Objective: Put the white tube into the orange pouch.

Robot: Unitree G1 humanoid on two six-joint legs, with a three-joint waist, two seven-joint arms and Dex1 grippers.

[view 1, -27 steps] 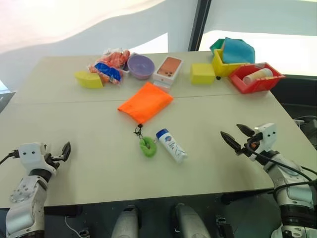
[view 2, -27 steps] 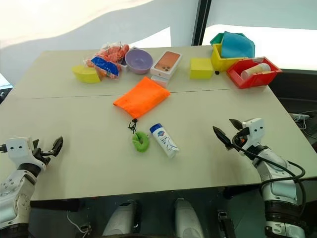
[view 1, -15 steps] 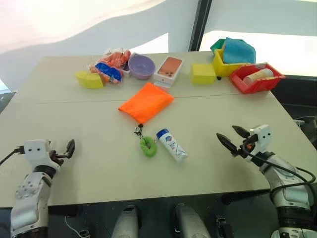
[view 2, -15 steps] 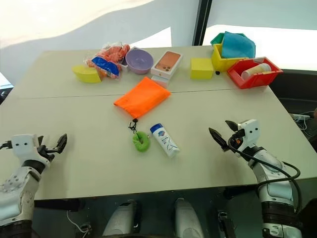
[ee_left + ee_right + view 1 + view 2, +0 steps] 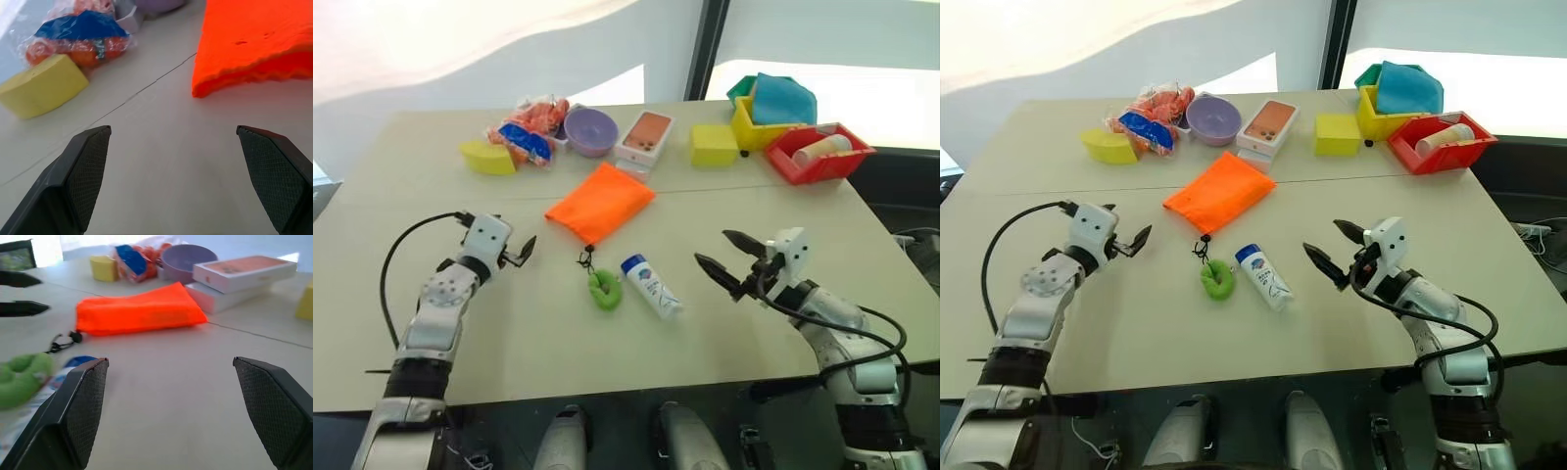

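Note:
The orange pouch (image 5: 601, 203) lies flat near the table's middle, its black cord running to a green tassel (image 5: 604, 291). The white tube (image 5: 652, 286) with a blue cap lies just right of the tassel. My left gripper (image 5: 524, 250) hovers open to the left of the pouch, and in the left wrist view its fingers (image 5: 83, 166) stand wide with the pouch's edge (image 5: 254, 44) ahead. My right gripper (image 5: 712, 248) is open a short way right of the tube, pointing past it toward the pouch. In the right wrist view the pouch (image 5: 139, 308), tassel (image 5: 22, 377) and tube (image 5: 49, 382) lie ahead.
Along the table's far side stand a yellow sponge (image 5: 489, 157), snack packets (image 5: 529, 132), a purple bowl (image 5: 592, 130), a white box (image 5: 646, 137) and a yellow block (image 5: 713, 145). A yellow bin (image 5: 754, 127) and a red bin (image 5: 818, 162) sit far right.
My left gripper has swung forward and to the right, ending beside the pouch. My right gripper has moved left, closer to the tube. Pouch and tube have not moved.

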